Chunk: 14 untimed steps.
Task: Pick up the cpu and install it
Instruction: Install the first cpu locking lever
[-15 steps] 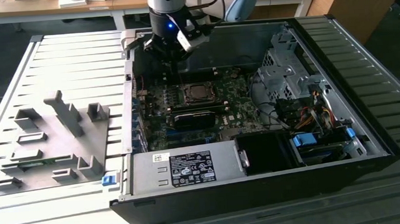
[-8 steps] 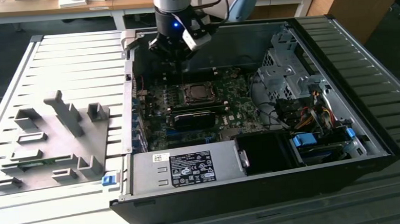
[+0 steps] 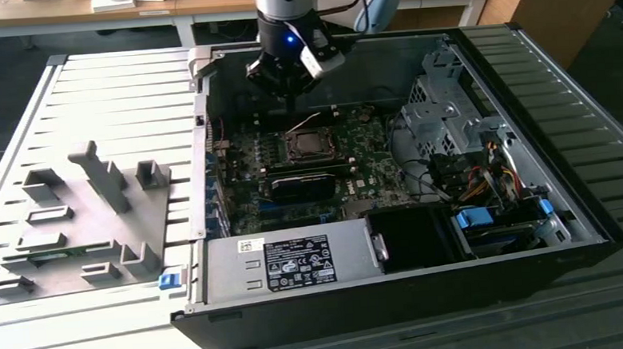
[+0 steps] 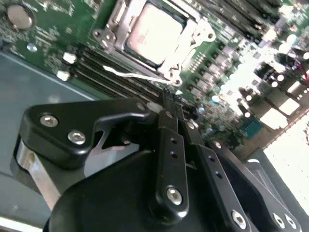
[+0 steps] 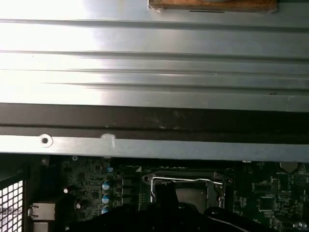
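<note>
1 slatted metal table [image 3: 105,89] carries everything in the exterior view, and on it lies an open black computer case [image 3: 570,233] with its side panel off. Inside the case, the green motherboard [image 3: 355,180] covers the floor, with a grey power-supply box [image 3: 284,264] along the near edge and a metal drive cage [image 3: 436,104] toward the exterior view's right. Outside the case, toward the exterior view's left, a grey plastic fixture [image 3: 89,210] with upright blocks sits on the slats.

The arm comes down from above the far wall of the case, and its gripper [image 3: 285,88] hangs over the far part of the board. In the second wrist view the gripper [image 4: 169,104] has its black fingers [image 4: 170,145] pressed together with nothing between them.

The cpu [image 4: 152,31] lies seated in the metal-framed socket [image 4: 205,34] on the motherboard, its silvery top facing up. It sits below and just beyond the fingertips, apart from them, with a thin wire lever [image 4: 130,75] lying between socket and gripper. In the exterior view the cpu [image 3: 312,145] shows nearer the camera than the gripper, and in the first wrist view its pale top [image 5: 190,195] is partly behind the dark finger [image 5: 164,195].
</note>
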Each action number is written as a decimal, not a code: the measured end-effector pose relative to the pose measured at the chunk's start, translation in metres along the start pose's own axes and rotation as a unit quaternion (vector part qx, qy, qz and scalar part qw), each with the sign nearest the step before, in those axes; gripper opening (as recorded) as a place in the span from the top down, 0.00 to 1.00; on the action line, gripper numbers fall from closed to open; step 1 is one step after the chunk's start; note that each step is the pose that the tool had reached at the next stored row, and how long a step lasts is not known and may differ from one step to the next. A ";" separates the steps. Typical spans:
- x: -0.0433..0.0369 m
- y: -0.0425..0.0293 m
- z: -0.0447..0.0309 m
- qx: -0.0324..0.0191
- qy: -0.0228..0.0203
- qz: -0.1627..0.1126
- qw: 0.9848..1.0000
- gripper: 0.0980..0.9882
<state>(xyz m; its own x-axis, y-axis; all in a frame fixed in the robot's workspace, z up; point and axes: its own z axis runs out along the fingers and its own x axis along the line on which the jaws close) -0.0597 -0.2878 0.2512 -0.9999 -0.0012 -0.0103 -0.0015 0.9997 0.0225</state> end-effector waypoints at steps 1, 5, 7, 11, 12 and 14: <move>-0.0003 0.0000 0.0004 0.000 0.000 0.003 1.000 0.99; -0.0007 -0.0009 0.0027 -0.006 0.000 0.011 1.000 0.99; -0.0009 -0.0011 0.0039 -0.016 0.000 0.011 1.000 0.99; -0.0011 -0.0015 0.0057 -0.032 0.000 0.012 0.999 0.99; -0.0014 -0.0015 0.0061 -0.032 0.000 0.012 0.999 0.99; -0.0023 -0.0016 0.0072 -0.032 0.000 0.012 0.999 0.99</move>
<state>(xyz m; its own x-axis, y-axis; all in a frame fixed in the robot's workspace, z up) -0.0574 -0.2892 0.2439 -0.9997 0.0220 -0.0089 0.0212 0.9960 0.0872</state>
